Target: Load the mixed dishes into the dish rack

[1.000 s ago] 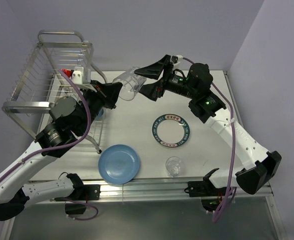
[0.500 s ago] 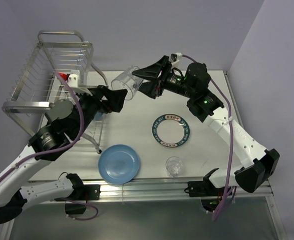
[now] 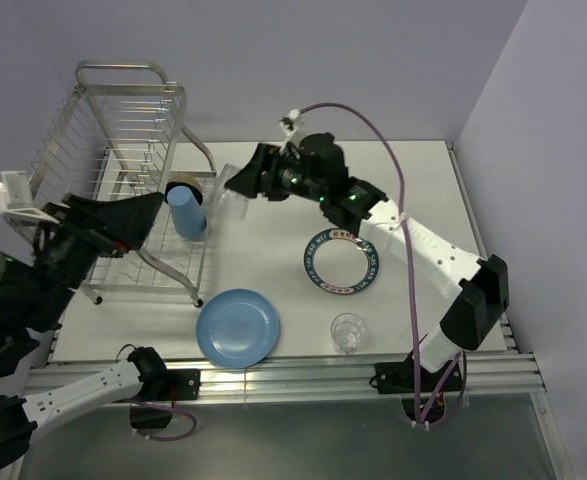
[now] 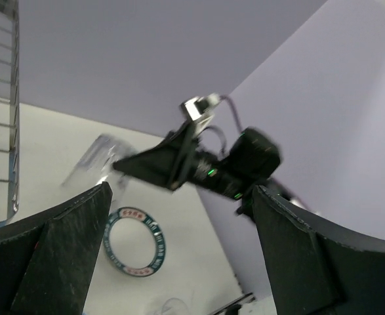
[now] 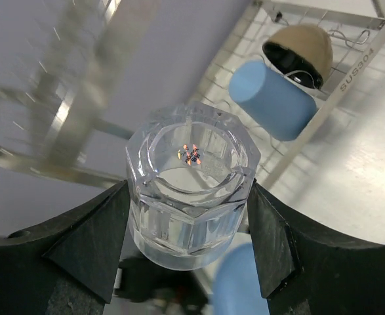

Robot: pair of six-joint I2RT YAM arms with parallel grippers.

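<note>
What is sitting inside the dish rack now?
A light-blue cup and, behind it, a small bowl sit on the lower tier of the dish rack. The left arm covers the tier's near-left part; nothing there can be checked.

white table (image 3: 263, 255) — lilac walls (image 3: 373, 60)

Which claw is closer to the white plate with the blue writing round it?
Right. The right claw, holding a clear glass, hangs behind and left of the plate; the left claw is farther left, by the rack.

Lab test cell: white table (image 3: 263, 250) w/ alu rail edge (image 3: 303, 376), plain lilac walls (image 3: 323, 60).
</note>
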